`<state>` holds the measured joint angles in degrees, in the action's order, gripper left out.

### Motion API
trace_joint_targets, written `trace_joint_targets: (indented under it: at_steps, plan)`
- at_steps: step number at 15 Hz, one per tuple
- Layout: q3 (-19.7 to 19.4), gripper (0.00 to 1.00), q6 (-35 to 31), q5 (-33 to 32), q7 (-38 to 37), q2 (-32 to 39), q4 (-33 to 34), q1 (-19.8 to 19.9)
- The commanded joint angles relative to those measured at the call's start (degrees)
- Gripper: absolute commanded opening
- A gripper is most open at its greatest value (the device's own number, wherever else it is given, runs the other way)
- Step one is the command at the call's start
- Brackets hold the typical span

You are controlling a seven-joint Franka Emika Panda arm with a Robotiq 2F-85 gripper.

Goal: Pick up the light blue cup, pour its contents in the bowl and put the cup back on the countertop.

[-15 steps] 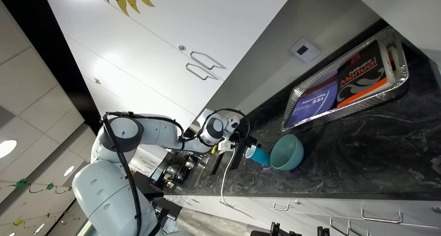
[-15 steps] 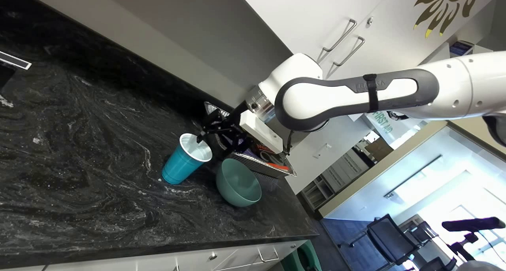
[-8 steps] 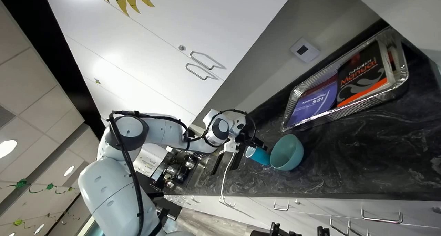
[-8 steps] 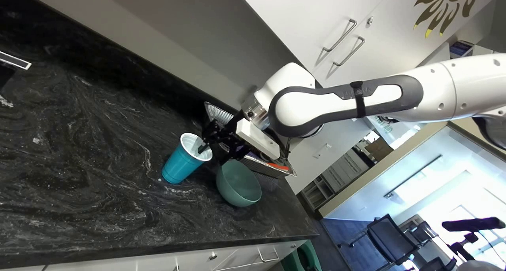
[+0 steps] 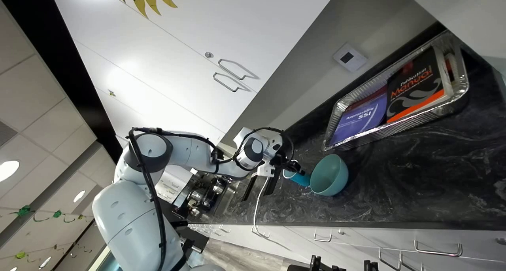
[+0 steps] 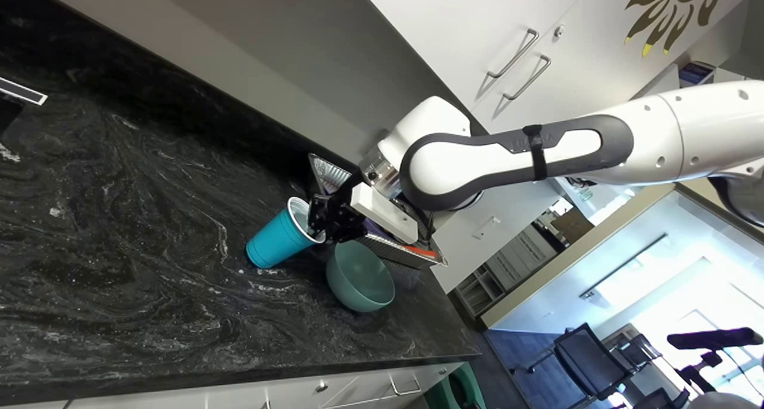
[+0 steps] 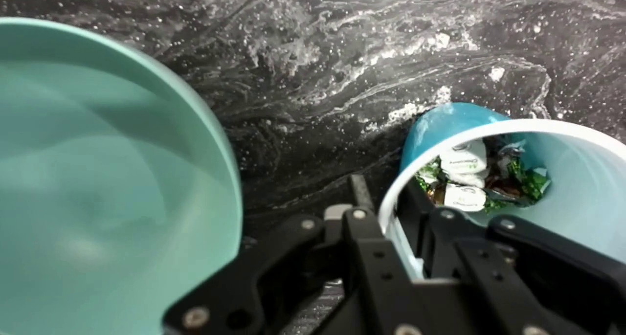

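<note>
The light blue cup (image 6: pixel 277 242) leans toward the bowl (image 6: pixel 361 280) beside it; whether its base touches the dark countertop (image 6: pixel 149 277) I cannot tell. Inside the cup (image 7: pixel 442 122) lie wrapped green, brown and white candies, seen in the wrist view. My gripper (image 7: pixel 389 193) straddles its white rim, one finger inside and one outside, drawn close together on the wall. The teal bowl (image 7: pixel 195 203) shows nothing inside, and a strip of countertop (image 7: pixel 303 129) parts it from the cup. In the exterior views the fingertips are partly hidden at the cup's mouth.
Behind the bowl, a foil tray (image 5: pixel 395 128) against the wall holds a purple book (image 5: pixel 361 116) and a black book (image 5: pixel 415 85). White cabinets (image 5: pixel 237 25) hang above the counter. A white cable (image 5: pixel 259 203) runs over the counter's front edge.
My gripper has moved down to the cup and its fingers have narrowed over the rim. The cup, still in the first two moments, has shifted slightly and tilted further. The bowl has not moved.
</note>
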<state>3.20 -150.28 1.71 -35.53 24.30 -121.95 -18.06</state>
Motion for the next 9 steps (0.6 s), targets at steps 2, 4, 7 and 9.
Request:
trace_joint_targets:
  at_steps: [2, 4, 7, 9]
  plan:
    - [-0.73, 0.0, 1.04, -1.03, -1.84, 0.24, 1.87, -2.0]
    - [-0.39, 0.01, 1.14, -0.73, -1.65, -0.62, 1.42, -2.37]
    - [0.84, 0.01, 1.58, 0.68, -0.7, -4.98, -1.96, -2.18]
    - [0.82, 0.01, 1.96, 0.13, -1.53, -9.64, -5.46, -2.32]
